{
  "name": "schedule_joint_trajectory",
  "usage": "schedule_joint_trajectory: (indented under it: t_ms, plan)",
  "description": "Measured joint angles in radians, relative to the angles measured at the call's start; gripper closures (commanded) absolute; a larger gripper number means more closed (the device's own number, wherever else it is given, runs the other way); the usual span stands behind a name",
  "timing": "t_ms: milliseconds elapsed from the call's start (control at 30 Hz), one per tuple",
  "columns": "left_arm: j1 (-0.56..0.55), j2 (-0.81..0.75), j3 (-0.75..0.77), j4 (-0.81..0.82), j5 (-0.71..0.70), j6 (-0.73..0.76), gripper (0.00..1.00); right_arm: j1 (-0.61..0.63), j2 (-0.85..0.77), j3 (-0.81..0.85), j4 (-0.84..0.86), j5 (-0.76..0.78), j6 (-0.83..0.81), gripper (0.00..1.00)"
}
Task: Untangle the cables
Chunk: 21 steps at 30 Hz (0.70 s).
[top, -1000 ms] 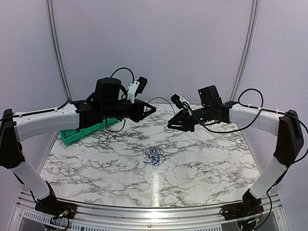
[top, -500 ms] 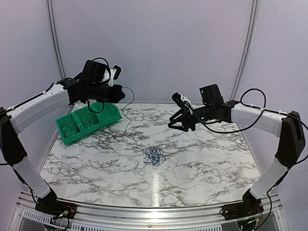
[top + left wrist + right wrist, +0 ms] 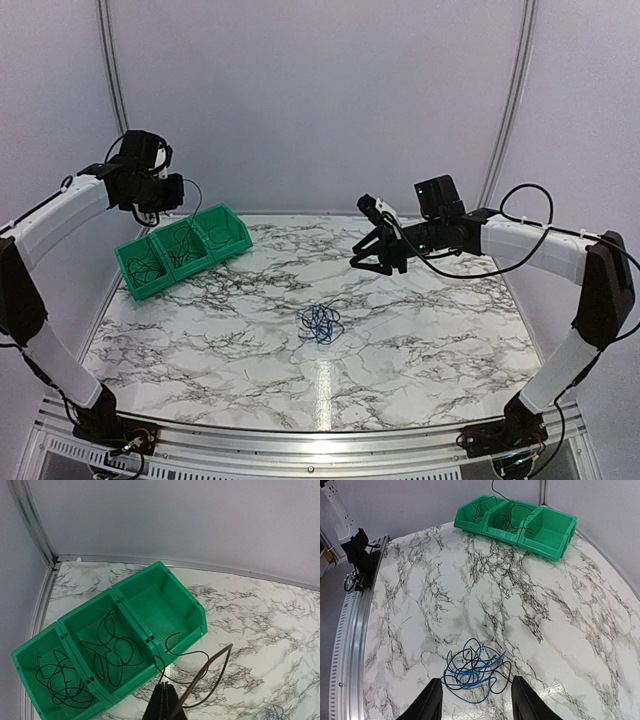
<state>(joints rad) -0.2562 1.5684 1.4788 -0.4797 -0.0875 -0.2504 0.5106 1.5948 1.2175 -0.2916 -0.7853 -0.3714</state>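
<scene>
A thin black cable (image 3: 187, 653) is pinched in the left jaws over the green bin (image 3: 197, 611), while the blue-and-black knot (image 3: 472, 672), seen lying on the table (image 3: 570, 630) with the spread right jaws raised nearby, is judged light and limp, best taken by one outer loop.

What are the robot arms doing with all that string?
They are sorting out tangled cables. The left claw is shut on one black cable, holding it over the green bins, where two other black cables already lie. The right claw hangs open, pointed at the blue and black knot on the table.
</scene>
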Motion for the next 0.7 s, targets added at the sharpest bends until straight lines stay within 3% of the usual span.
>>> schedule_joint_trajectory:
  t_ms: [333,700]
  plan:
    - [0.127,0.032,0.045,-0.021,-0.027,0.019,1.00,0.000,0.000,0.000,-0.006,-0.001,-0.003,0.52]
    - [0.180,0.210,0.114,-0.019,-0.037,0.019,1.00,0.000,0.000,0.000,-0.017,-0.001,-0.022,0.52]
